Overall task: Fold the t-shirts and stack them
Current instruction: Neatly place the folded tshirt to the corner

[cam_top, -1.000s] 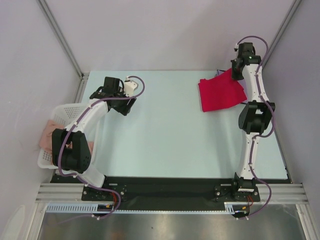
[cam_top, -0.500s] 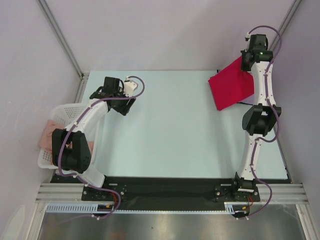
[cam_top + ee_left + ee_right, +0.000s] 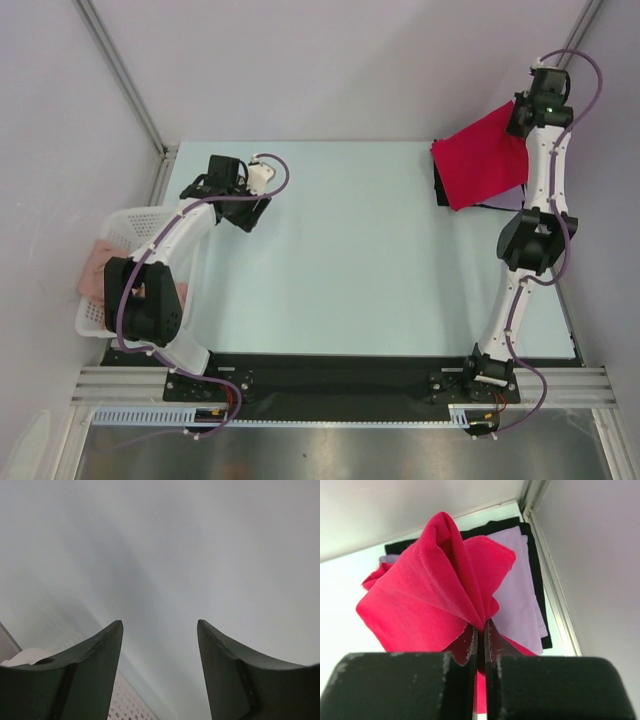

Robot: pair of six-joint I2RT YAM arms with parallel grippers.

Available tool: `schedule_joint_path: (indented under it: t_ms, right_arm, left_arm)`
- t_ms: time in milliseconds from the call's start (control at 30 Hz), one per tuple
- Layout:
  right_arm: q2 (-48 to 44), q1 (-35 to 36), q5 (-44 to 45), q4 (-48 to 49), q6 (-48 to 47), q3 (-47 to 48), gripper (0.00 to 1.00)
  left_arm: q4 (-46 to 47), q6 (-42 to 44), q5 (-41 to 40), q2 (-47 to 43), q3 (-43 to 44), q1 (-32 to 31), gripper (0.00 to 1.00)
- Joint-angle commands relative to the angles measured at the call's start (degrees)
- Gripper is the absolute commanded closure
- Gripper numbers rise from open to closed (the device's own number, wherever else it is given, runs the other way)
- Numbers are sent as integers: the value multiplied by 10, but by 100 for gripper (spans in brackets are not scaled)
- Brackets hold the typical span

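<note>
The right hand [image 3: 480, 628] is clamped on the red t-shirt [image 3: 427, 592], its 2 fingers pressed together over a pinched bunch of the cloth. In the overhead view this arm reaches to the far right corner of the desk [image 3: 340, 260]. The red t-shirt [image 3: 482, 160] hangs from the hand as a loose sheet spread toward the left, off the desk at its top edge. Whether its lower edge touches anything below cannot be told.

In the right wrist view, the shirt fans out from the fingers in soft folds. Behind it lies the lavender t-shirt [image 3: 520, 587], folded flat. It rests on a black cloth [image 3: 534, 550] that sticks out past it at the far and right edges, close to the metal frame post in the corner. From overhead the red shirt covers most of the lavender one, and a dark strip of the black cloth [image 3: 440, 188] shows at the shirt's left side.

The left hand [image 3: 159, 626] holds nothing. Its 2 dark fingers stand well apart and frame only the bare desk top and a bit of the basket's edge. This arm is bent over the far left part of the desk, well apart from the shirts.

A white mesh basket [image 3: 125, 225] sits at the desk's left edge, beside the left arm. Some pinkish cloth [image 3: 95, 265] shows at its left side.
</note>
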Motion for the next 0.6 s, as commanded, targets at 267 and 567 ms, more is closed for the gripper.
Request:
schedule_joint_path:
  t_ms: [267,567]
  right_arm:
    - [46,-64,-66,114,95,-61,100]
    - [48,-61,-14,110,89,-70,8]
  left_arm:
    - [15,14,-10,1,-5,5,34]
    - [12,14,-4,2,-6,5,34]
